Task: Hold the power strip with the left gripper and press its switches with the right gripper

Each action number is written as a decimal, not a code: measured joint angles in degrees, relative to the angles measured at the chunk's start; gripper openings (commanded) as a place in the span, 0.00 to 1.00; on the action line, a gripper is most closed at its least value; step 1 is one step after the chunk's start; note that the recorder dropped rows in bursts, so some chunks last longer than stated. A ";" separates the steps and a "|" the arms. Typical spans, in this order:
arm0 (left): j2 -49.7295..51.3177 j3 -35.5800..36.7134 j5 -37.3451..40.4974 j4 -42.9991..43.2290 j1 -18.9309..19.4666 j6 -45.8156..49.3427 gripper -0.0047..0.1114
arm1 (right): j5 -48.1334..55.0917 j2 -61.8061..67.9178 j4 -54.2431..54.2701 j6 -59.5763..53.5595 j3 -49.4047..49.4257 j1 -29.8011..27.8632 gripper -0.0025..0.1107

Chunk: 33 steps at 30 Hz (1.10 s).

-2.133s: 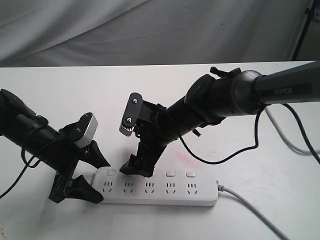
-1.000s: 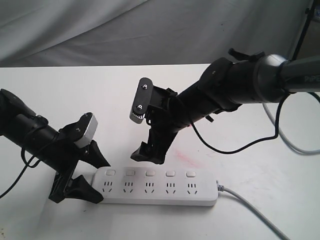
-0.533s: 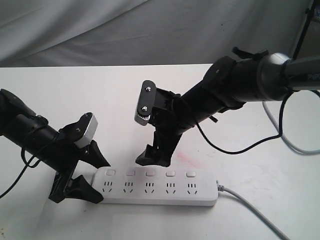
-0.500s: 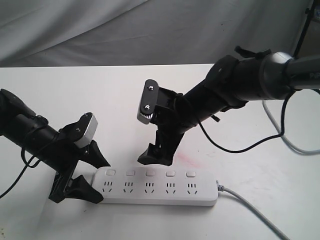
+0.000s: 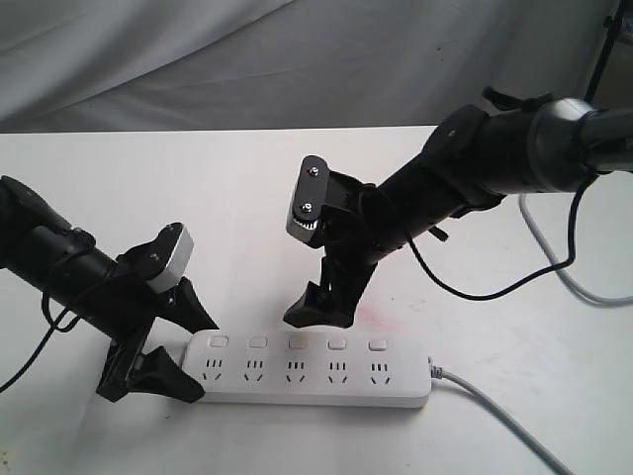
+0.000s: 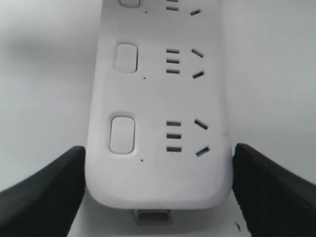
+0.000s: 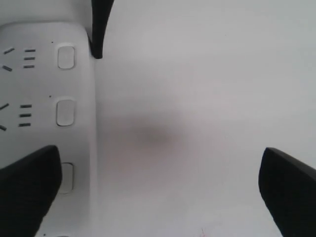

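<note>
Grips the power strip (image 5: pixel 307 372) by one rounded end with the left gripper (image 5: pixel 203 358), fingers (image 6: pixel 44 190) closed against the two long sides, to judge by the wrist view, and nothing else in the grasp. Lies flat on the white table (image 5: pixel 247 188), stretching away from those fingertips, with the grey cable (image 5: pixel 495 408) leaving at the end farthest from that hand. Hovers with the right gripper (image 5: pixel 318 317) in the air, the row of switches (image 5: pixel 297 342) just below and to one side of its fingertips, clear of the casing. Spread wide there and carrying nothing: one finger (image 7: pixel 24 190) over the strip's edge beside a button, the other (image 7: pixel 291 192) well out over bare table. Risks from here, by judgement only. Could come down in this wide spread and land on the rim or between two buttons, giving no click. Could strike the table with the outer finger first and stop short of the button. Could rock or swing the strip about the clamped end by pushing near its edge, given a hold at one tip only. Could squeeze the casing out from between the left fingers under a hard or slanted push, or drag it against the cable. Safer to narrow the spread and centre one fingertip over a single button before pressing straight down.
</note>
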 measured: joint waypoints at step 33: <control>0.00 0.00 0.00 0.00 0.00 0.00 0.43 | -0.28 4.58 0.07 0.94 0.12 0.33 0.95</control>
